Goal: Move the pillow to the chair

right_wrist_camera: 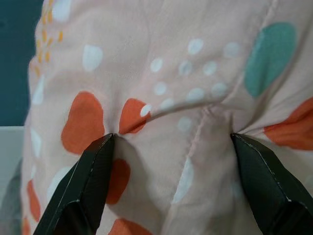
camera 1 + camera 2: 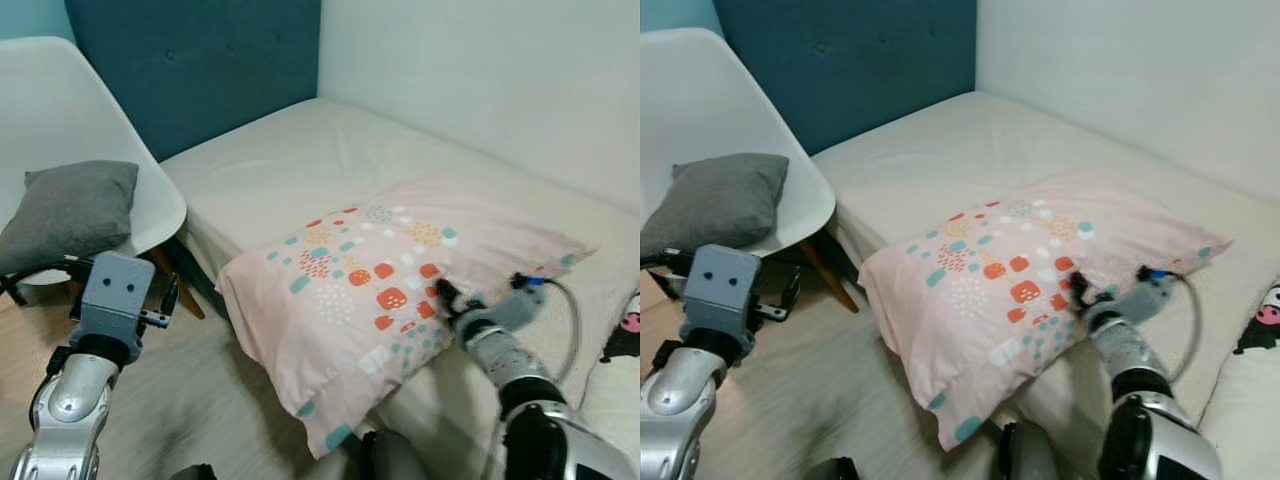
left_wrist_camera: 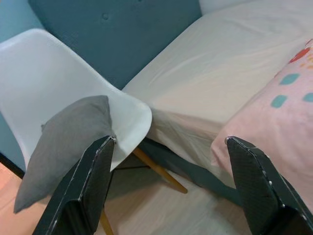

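A pale pink pillow (image 2: 370,290) with orange, teal and white spots lies on the bed (image 2: 330,150), its near corner hanging over the bed's edge. My right gripper (image 1: 172,138) is open, and both fingertips press into the pillow's cover near its right part, with fabric bulging between them. The same right gripper (image 2: 447,297) sits on the pillow's near right side. The white shell chair (image 2: 60,100) stands left of the bed with a grey cushion (image 2: 70,205) on its seat. My left gripper (image 3: 169,140) is open and empty, held in the air between the chair and the pillow.
A dark teal headboard (image 2: 200,60) rises behind the bed and a pale wall runs along its far side. Another pillow with a black cartoon figure (image 2: 625,340) lies at the right edge. Wooden floor (image 2: 190,390) runs between the chair's legs and the bed.
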Tool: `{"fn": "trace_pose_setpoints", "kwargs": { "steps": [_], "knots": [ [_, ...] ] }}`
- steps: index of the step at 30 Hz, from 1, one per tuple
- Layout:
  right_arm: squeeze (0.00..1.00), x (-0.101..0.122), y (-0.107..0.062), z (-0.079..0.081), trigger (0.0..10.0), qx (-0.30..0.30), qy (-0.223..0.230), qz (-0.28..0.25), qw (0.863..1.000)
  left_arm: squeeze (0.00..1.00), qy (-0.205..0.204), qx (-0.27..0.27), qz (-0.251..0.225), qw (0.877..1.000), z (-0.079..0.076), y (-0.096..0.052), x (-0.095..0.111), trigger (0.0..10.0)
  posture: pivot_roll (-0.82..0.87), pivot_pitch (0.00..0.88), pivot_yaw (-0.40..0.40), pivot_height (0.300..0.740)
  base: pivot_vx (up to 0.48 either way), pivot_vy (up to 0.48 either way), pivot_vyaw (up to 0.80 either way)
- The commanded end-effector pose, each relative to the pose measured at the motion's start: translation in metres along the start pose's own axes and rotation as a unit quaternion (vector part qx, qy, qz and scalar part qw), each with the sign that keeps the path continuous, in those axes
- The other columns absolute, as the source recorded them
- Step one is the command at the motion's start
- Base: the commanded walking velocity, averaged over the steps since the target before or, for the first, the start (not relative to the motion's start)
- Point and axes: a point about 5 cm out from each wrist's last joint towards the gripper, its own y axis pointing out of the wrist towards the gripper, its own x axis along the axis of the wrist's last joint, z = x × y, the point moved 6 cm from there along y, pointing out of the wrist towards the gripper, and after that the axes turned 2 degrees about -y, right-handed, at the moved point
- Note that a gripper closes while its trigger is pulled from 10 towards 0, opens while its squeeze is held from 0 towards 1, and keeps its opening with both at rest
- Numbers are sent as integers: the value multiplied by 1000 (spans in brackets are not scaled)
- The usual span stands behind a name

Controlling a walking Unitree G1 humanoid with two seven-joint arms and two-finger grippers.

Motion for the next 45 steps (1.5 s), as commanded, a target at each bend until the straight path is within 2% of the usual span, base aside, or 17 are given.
{"fn": "trace_pose_setpoints", "kwargs": {
  "steps": [1,3,8,16,17,20,27,35,38,40,41,43,44,45],
  "knots": [
    [0,-10,1,-2,10000,-12,14,13,1000,0,17,-5,1,1000,2,-1,2,10000,41,37,-38,335,0,0,0],
    [0,-19,0,-8,10000,-27,23,24,999,0,21,-8,2,1000,2,-2,2,10000,44,39,-31,335,0,0,0],
    [0,-25,0,-9,10000,-34,20,35,999,0,23,-12,2,1000,0,-3,2,10000,47,42,-26,335,0,0,0],
    [0,-29,6,10,10000,-19,26,34,999,0,34,-19,3,999,1,-3,4,10000,81,70,-9,335,0,0,0],
    [0,-28,8,18,0,-7,29,31,999,0,37,-20,5,999,1,-4,4,10000,92,80,-8,335,0,0,0],
    [0,-30,10,25,0,-1,24,34,999,0,39,-21,8,999,2,-7,4,10000,103,90,-8,335,0,0,0],
    [0,-36,11,30,0,-4,8,44,999,0,44,-22,16,999,4,-12,2,10000,124,104,-13,335,0,0,0],
    [0,-27,14,41,0,13,-5,27,1000,0,49,-19,21,998,8,-13,0,10000,122,94,-14,335,0,0,0],
    [0,-13,16,57,0,48,-28,7,998,0,47,-19,21,999,7,-12,0,10000,120,82,-12,335,0,0,0],
    [0,-4,17,71,0,78,-23,-4,997,0,43,-17,20,999,6,-11,0,10000,115,74,-13,335,0,0,0],
    [0,-4,17,71,0,78,-23,-4,997,0,43,-17,20,999,6,-11,0,10000,115,74,-13,335,0,0,0],
    [0,13,16,92,0,129,-24,-30,991,0,34,-13,19,999,5,-9,-1,10000,106,54,-16,340,0,0,0],
    [0,13,16,92,0,129,-24,-30,991,0,34,-13,19,999,5,-9,-1,10000,106,54,-16,340,0,0,0],
    [0,23,14,105,0,159,-29,-44,986,0,20,-7,18,1000,5,-7,-1,10000,99,38,-21,345,0,0,0]
  ]
}}
